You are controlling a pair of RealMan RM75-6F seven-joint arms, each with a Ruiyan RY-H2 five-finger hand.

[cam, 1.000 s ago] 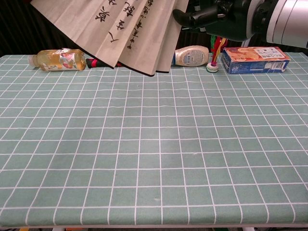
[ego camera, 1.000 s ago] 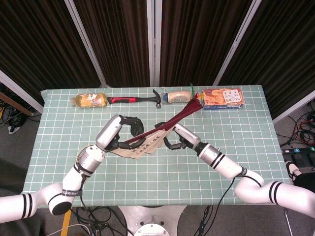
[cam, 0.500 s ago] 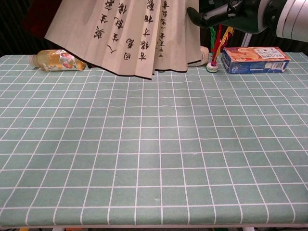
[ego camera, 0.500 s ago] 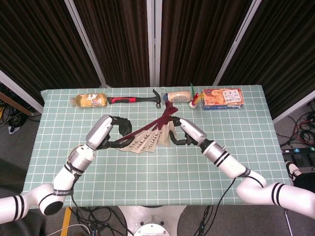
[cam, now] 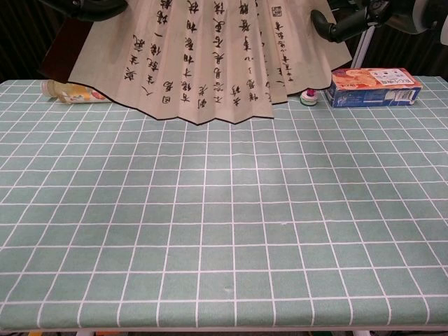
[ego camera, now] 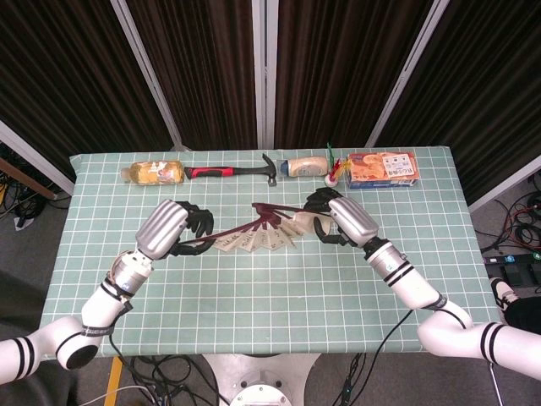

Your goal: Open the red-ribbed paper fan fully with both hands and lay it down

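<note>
The paper fan [ego camera: 258, 235] is held above the table, spread wide, with dark red ribs and a cream leaf. In the chest view the fan [cam: 210, 56] hangs at the top, its leaf covered in black calligraphy. My left hand [ego camera: 173, 230] grips the fan's left outer rib. My right hand [ego camera: 334, 222] grips its right end. In the chest view only dark fingers of the left hand [cam: 94, 7] and right hand [cam: 353, 17] show at the top edge.
Along the table's far edge lie a drink bottle [ego camera: 153, 172], a red-handled hammer [ego camera: 232, 172], a pale bottle [ego camera: 302, 167], a small colourful toy [ego camera: 336, 172] and an orange box [ego camera: 383, 169]. The green grid cloth [cam: 224, 231] covers the table.
My hands have moved apart, left going left and right going right, and the fan has spread from a narrow wedge to a wide arc.
</note>
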